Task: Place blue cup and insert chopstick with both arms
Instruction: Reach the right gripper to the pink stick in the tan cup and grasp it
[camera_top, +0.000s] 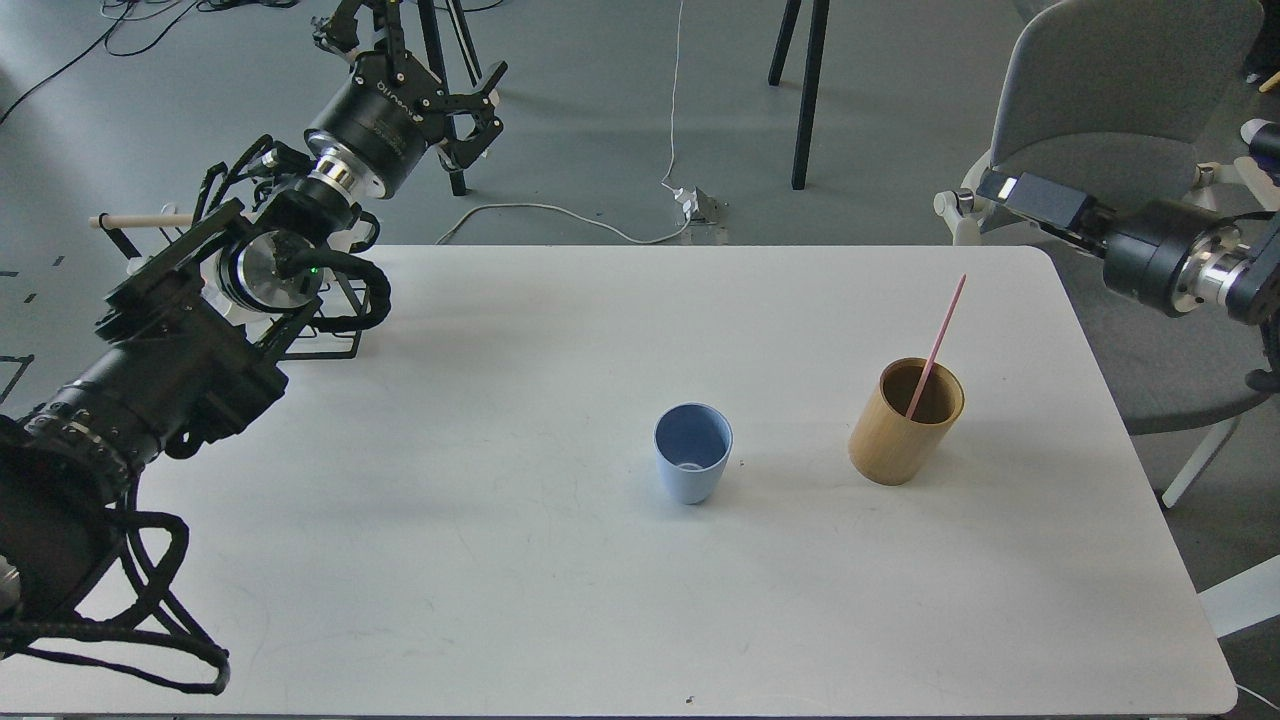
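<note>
A white table (560, 590) with rounded corners fills most of the view, standing on a grey floor (600, 90). Beyond its far edge a white cable (560, 212) runs to a power strip (700, 203), with black stand legs (805, 90) nearby. A grey chair (1110, 90) sits off the far right corner.

Even, bright overhead light leaves soft shadows (faint ones) on the sharp white table (500, 560).
</note>
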